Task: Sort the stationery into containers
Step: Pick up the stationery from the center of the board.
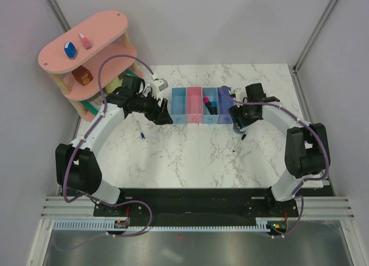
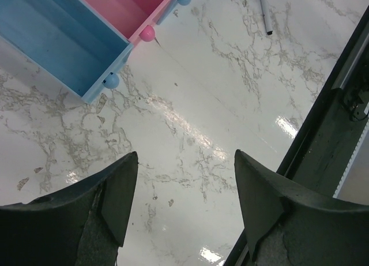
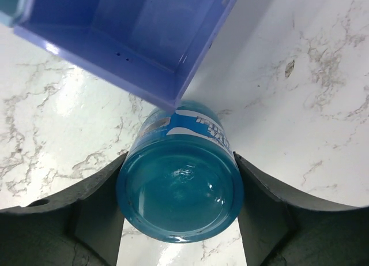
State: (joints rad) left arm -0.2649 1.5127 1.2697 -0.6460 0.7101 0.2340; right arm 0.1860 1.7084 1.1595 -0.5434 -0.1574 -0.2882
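Teal-blue fills your right wrist view: the round teal-blue plastic pot (image 3: 179,191) sits squarely between the fingers of the right gripper (image 3: 180,157). Both pads are pressed against its curved flanks, so call that a hold on the pot. It's just beside the near corner of the violet-blue rectangular plastic bin (image 3: 144,35), at the right end of the row of four joined bins (image 1: 202,104). Whether pot and corner actually touch, I can't say from this angle.

By the look of it, you've got a light, stiff little tub with smooth, glossy walls. That makes it slippery, and being round it may swivel or squirt out between flat pads. You want your grip across the widest part of the body, centred, not up near an end. Mind that bin corner when you lift.

Your left gripper (image 2: 184,162) hangs wide and empty over the white marble table (image 2: 230,104), near the light blue bin (image 2: 57,41).
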